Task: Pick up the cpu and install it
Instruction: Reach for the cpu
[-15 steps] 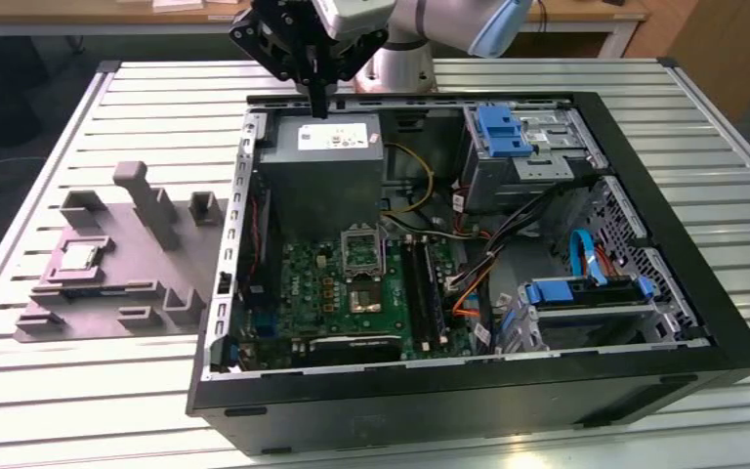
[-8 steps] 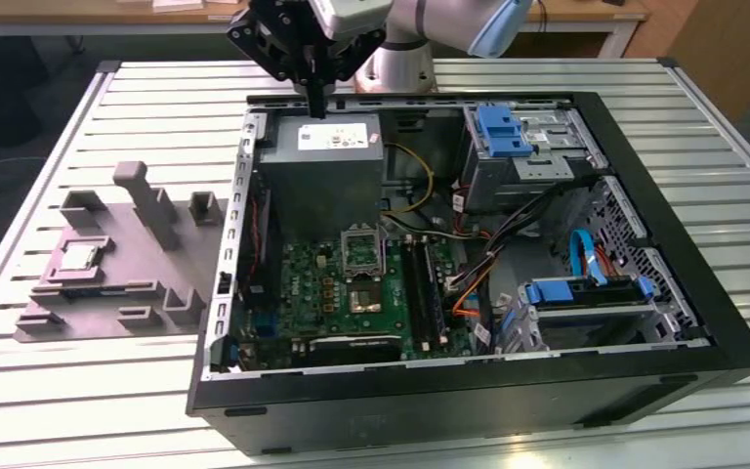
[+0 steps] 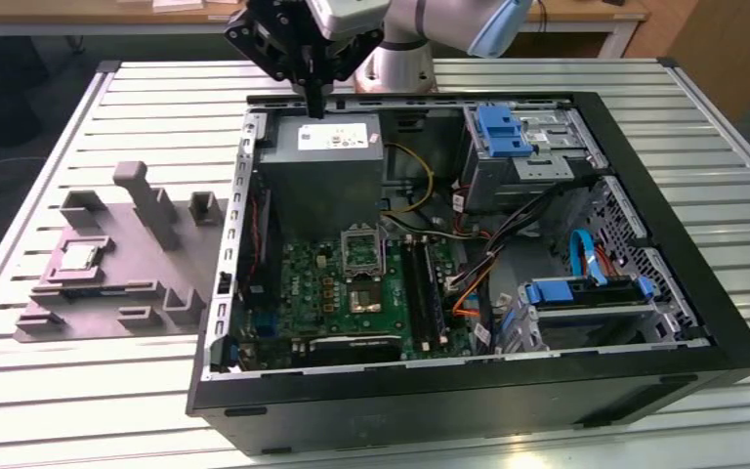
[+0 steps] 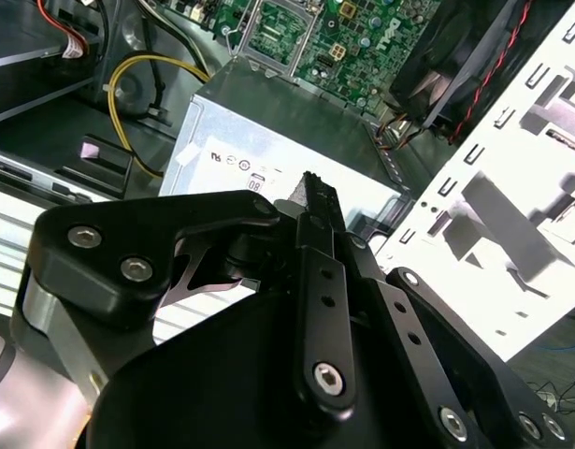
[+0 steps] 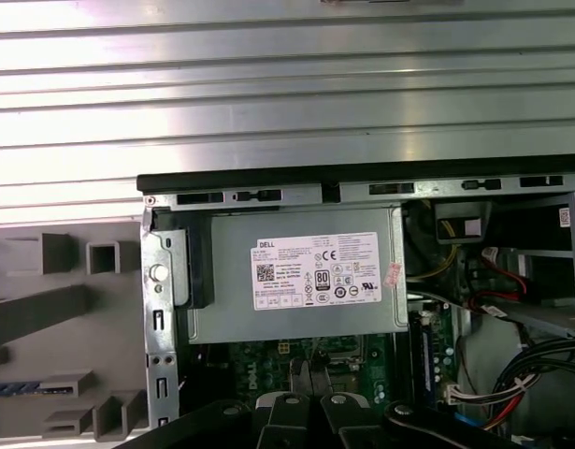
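The cpu (image 3: 82, 256), a small silvery square chip, lies in a recess of the grey fixture (image 3: 128, 293) at the exterior view's left, outside the computer case. My gripper (image 3: 312, 104) hangs over the back wall of the case, above the grey power supply box (image 3: 323, 151), far from the cpu. Its fingers (image 4: 315, 201) look shut together with nothing between them. The metal-framed socket (image 3: 360, 246) sits on the green motherboard (image 3: 336, 293) in the middle of the case. The socket (image 4: 280, 28) also shows past the labelled box (image 5: 296, 276) in the second wrist view.
The open black case (image 3: 687, 293) lies on a slatted metal table (image 3: 62, 391). Inside it are blue drive caddies (image 3: 499, 129), a bundle of cables (image 3: 506, 244) and yellow wires (image 4: 137, 75). Upright grey posts (image 3: 153, 210) stand on the fixture near the cpu.
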